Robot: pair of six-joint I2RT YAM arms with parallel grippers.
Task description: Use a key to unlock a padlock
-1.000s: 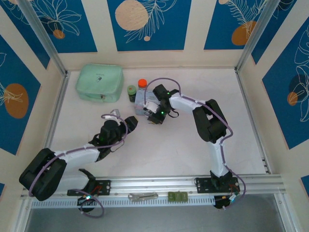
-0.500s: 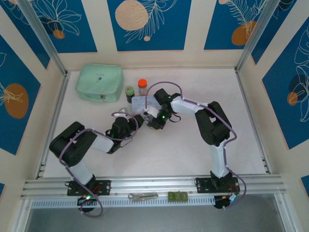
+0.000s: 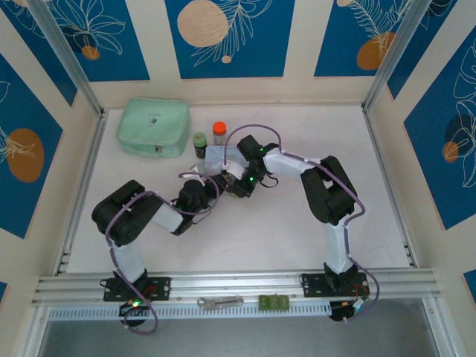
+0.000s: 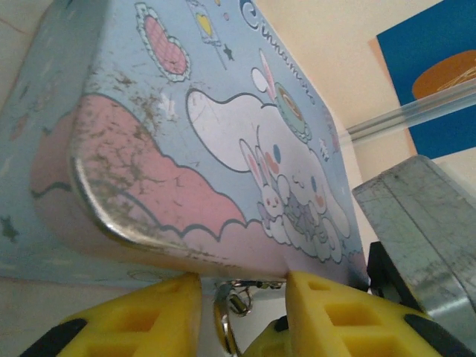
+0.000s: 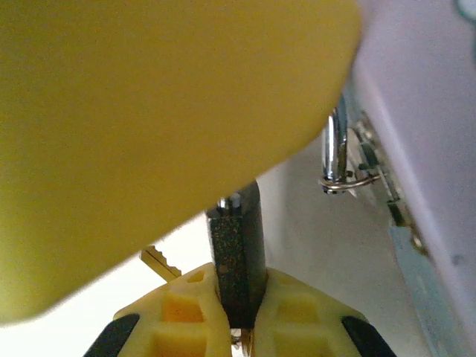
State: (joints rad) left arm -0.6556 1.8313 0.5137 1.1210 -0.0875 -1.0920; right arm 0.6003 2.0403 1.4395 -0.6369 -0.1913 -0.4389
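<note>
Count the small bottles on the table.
2. The green-capped bottle stands just right of the mint case. The orange-capped bottle is beside it on its right. Both are behind the tin. Others may be hidden.

**White table (image 3: 282,230), seen from above.** A mint-green zip case (image 3: 152,127) lies at the far left. Just right of it stand a green-capped jar (image 3: 200,141) and an orange-capped jar (image 3: 219,132). A light-blue cartoon tin (image 3: 217,157) sits just in front of the jars.
</note>
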